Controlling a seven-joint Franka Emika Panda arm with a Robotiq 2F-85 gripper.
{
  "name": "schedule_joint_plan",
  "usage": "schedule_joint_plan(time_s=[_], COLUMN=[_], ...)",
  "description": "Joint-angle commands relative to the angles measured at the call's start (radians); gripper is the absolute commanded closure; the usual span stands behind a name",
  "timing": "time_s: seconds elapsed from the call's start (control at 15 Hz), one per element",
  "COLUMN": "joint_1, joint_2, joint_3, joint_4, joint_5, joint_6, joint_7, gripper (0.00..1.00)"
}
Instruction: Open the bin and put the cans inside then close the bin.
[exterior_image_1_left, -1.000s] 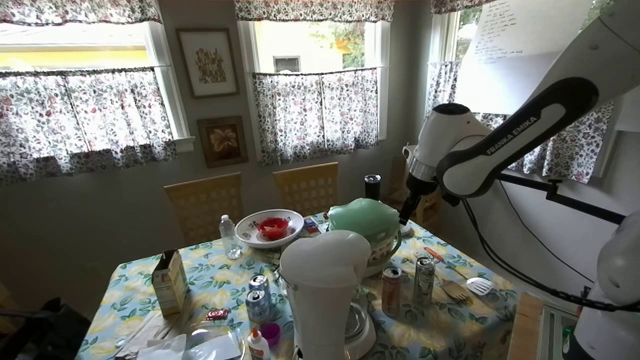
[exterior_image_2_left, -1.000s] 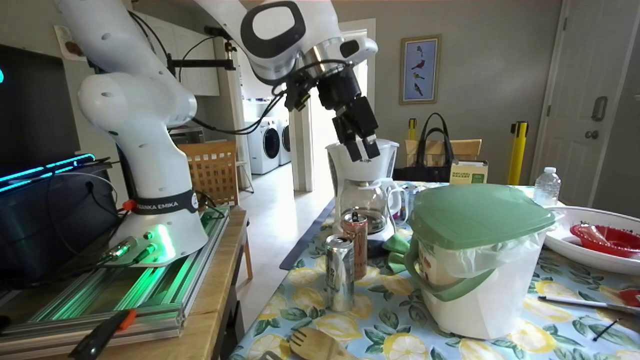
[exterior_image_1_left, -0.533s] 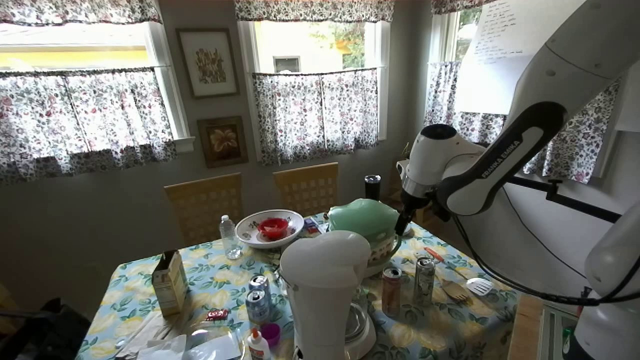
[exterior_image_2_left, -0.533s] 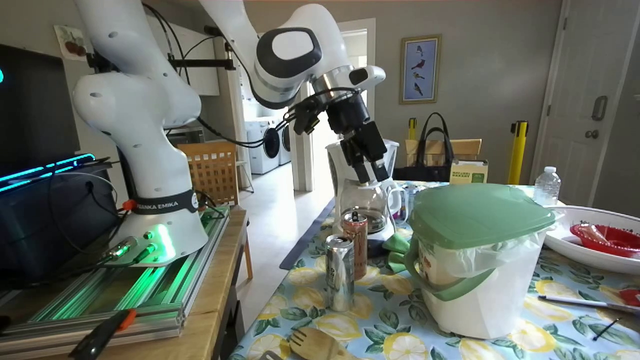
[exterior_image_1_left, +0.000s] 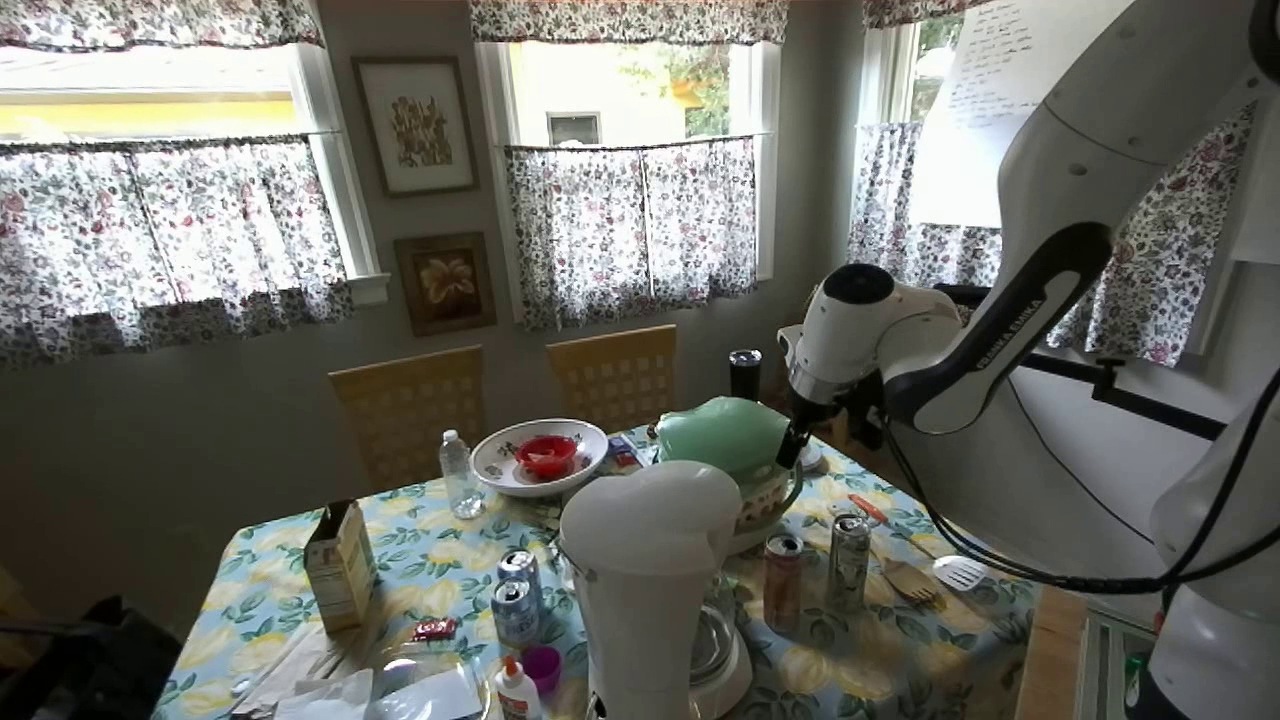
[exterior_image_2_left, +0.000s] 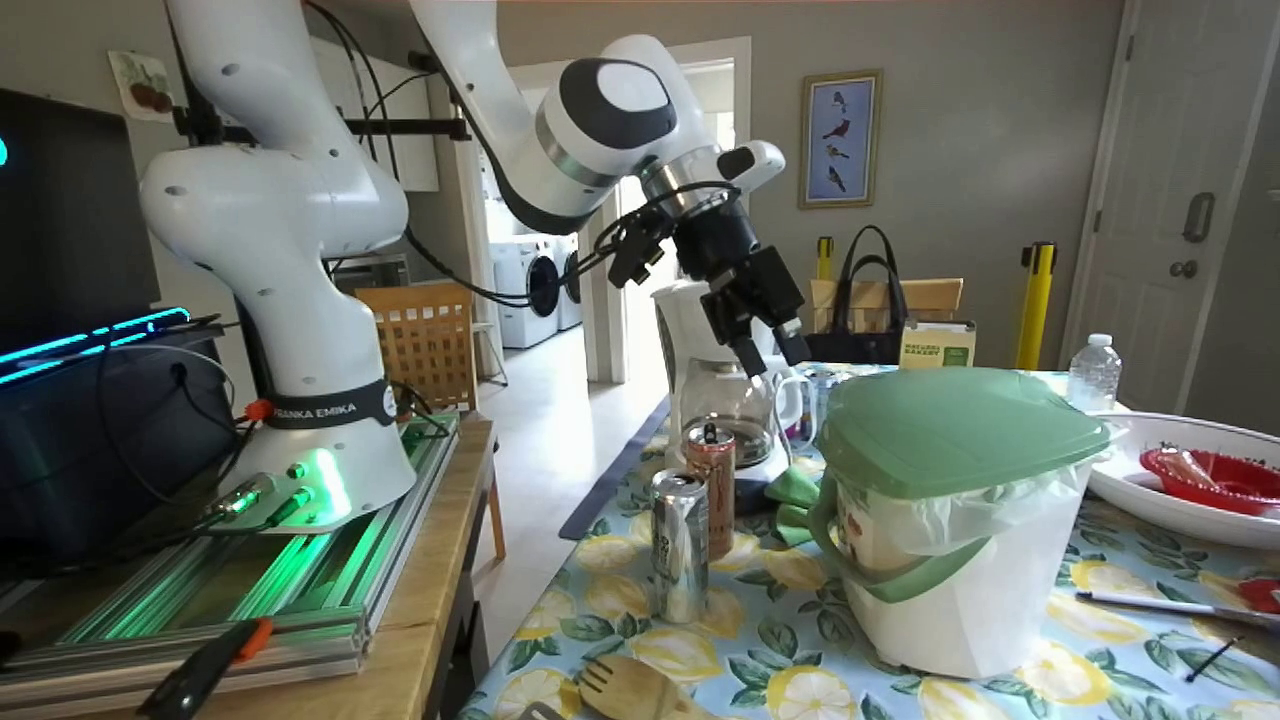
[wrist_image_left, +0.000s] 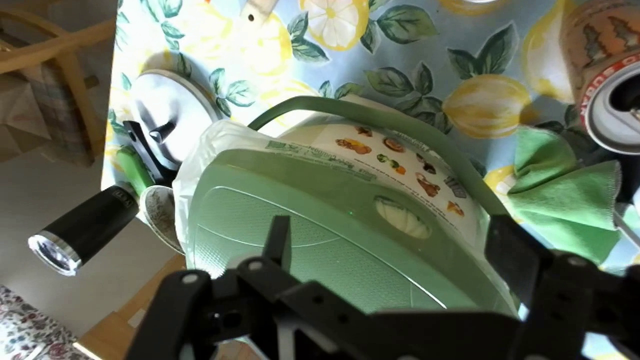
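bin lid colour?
Green. The bin lid shows best in an exterior view; in the wrist view the gripper hides part.

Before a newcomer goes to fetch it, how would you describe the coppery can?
On the lemon-print tablecloth stands a white coffee maker. In both exterior views, between it and a silver can, stands the coppery can. Its orange-brown body, with dark tree-like marks, sets it apart from that silver neighbour.
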Motion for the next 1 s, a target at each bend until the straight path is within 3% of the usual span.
schedule_joint_plan(time_s=[0.0, 0.6, 0.93], joint_1=[-0.029, 0.008, 0.027], joint_2=[0.090, 0.256, 0.328], joint_3=[0.026, 0.017, 0.028], joint_4=[0.079, 0.212, 0.243], joint_5=[-0.189, -0.661, -0.838], joint_6=[0.000, -0.050, -0.103], joint_7=[0.178, 0.629, 0.812], gripper=[0.00, 0.00, 0.00])
